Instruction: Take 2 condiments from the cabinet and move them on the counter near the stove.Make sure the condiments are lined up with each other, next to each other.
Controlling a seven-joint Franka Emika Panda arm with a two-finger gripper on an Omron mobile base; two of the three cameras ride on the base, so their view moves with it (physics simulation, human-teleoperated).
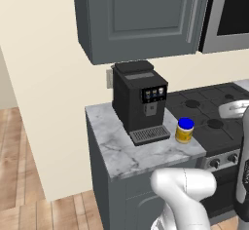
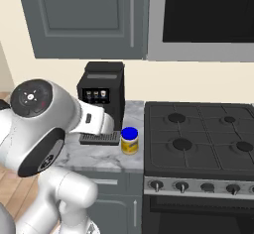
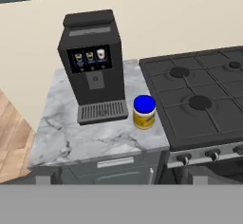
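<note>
One yellow jar [image 3: 144, 112] with blue lid, upright on the marble surface [image 3: 71, 137] — just right of the black coffee machine's [image 3: 93, 61] drip tray, close to the stove [image 3: 199, 99] edge. Cabinet [image 1: 141, 14] door shut, straight above the coffee machine, silver bar handle toward the microwave [image 2: 203, 20]. Claw spread wide, gripping nothing — well back from the jar.

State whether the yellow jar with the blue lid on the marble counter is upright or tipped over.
Upright. The yellow jar stands on its base on the counter, blue lid on top, between the coffee machine and the stove.
</note>
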